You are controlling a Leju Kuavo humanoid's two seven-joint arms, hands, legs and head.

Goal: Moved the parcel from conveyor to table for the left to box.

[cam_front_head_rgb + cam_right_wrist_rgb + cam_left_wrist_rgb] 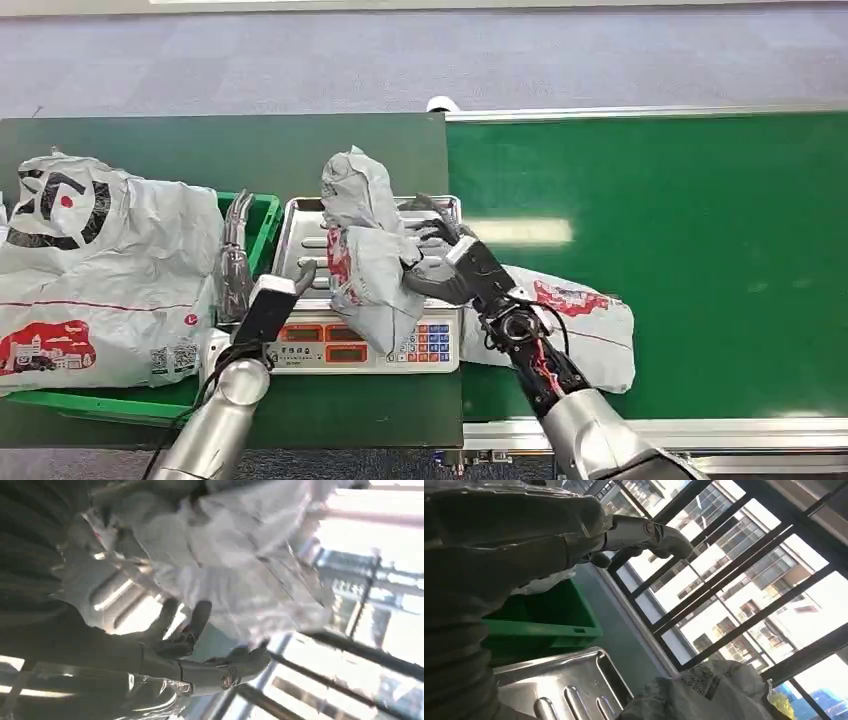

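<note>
Parcel: we see the crumpled grey plastic mailer parcel with red print (362, 255) at the centre of the head view, standing on the ribbed steel weighing tray (300, 222) of the scale. Its long axis runs nearly upright in the frame, the narrower end pointing to the upper centre and the wider end hanging over the scale's front panel (345, 345) (the orange displays and coloured keys sit just beside it).

Right hand: the right hand (440, 262) comes in from the lower right and grips the parcel on its right side, fingers curled against the plastic; in the right wrist view the blurred parcel (240, 560) lies just beyond the dark fingers (192, 630).

Left hand: the left hand (238, 262) stands at centre left, between the tray and the green plastic crate (262, 212), fingers (238, 215) pointing to the top of the frame and holding nothing, slightly apart.

Second parcel: a flat grey mailer bag with red print (580, 325) lies on the green conveyor belt (680, 250), lower right of centre, partly behind the right forearm.

Crate contents: a large white bag with black and red print (100, 270) fills the crate at the left.
</note>
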